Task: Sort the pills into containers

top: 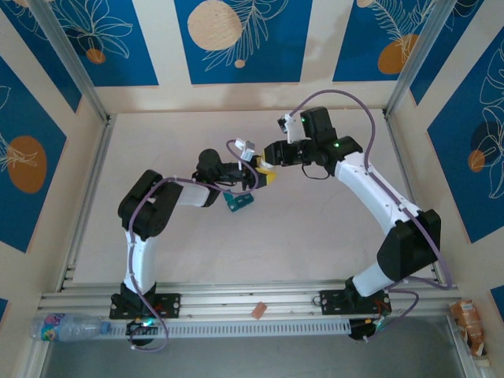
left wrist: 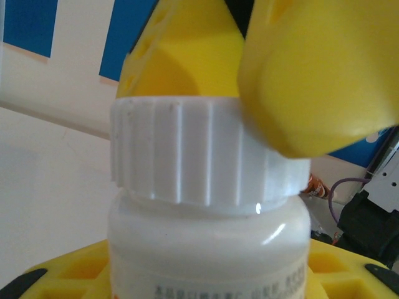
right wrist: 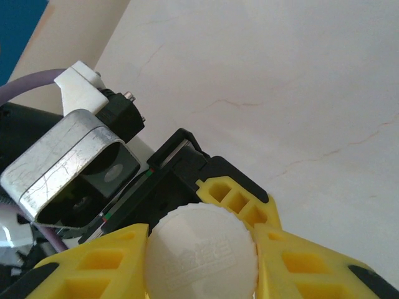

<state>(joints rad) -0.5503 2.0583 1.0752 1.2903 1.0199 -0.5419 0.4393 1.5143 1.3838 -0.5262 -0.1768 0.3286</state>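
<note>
The 2 arms meet above the middle of the table (top: pixel 315 236). The left gripper (top: pixel 253 181) is clenched on the body of a white bottle (left wrist: pixel 206 249). In the left wrist view its own yellow fingers (left wrist: pixel 50 274) sit on either side of the bottle's lower part. The right gripper (top: pixel 276 148) comes in from the other side and is clamped on the bottle's ribbed white cap (left wrist: pixel 181 152). In that same view its 2 yellow fingers (left wrist: pixel 318 75) press against the cap's top edge. In the right wrist view the round cap (right wrist: pixel 202 249) sits squeezed between the right gripper's yellow fingers (right wrist: pixel 106 261), with the left arm's wrist camera (right wrist: pixel 75 162) just behind it.

The teal pill box (top: pixel 239 201) lies on the table, held by neither gripper. In the top view it appears just below the left gripper, on the side nearer the arm bases, and tilted against the table's edges. Whether it touches the gripper cannot be told, and its compartments are too small to read.

A plastic water bottle (top: pixel 67 325) lies on the rail by the left arm's base.
</note>
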